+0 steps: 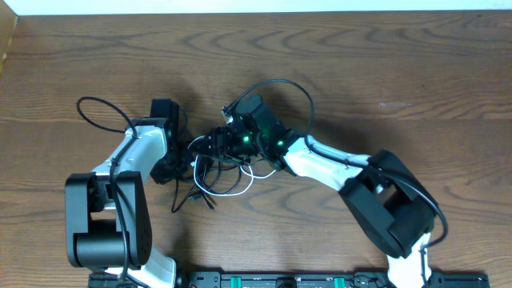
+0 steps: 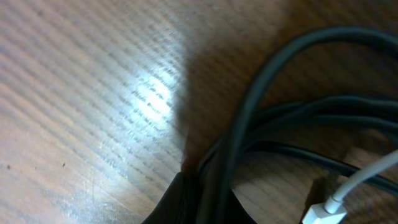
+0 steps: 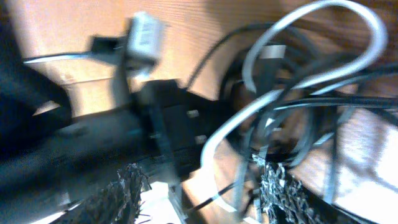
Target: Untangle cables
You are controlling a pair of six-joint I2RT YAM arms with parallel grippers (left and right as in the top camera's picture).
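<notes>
The cables lie in a tangle on the wooden table between both arms: several thin black cords and one white cord. My left gripper is at the tangle's left edge. In the left wrist view its dark jaws are closed around black cords, and a white plug lies beside them. My right gripper is over the top of the tangle. The blurred right wrist view shows its fingers spread apart, with a white loop and black cords between and beyond them.
The thicker black cords fixed to the arms arc above the left arm and the right arm. Bare wooden table surrounds the tangle. A black rail runs along the front edge.
</notes>
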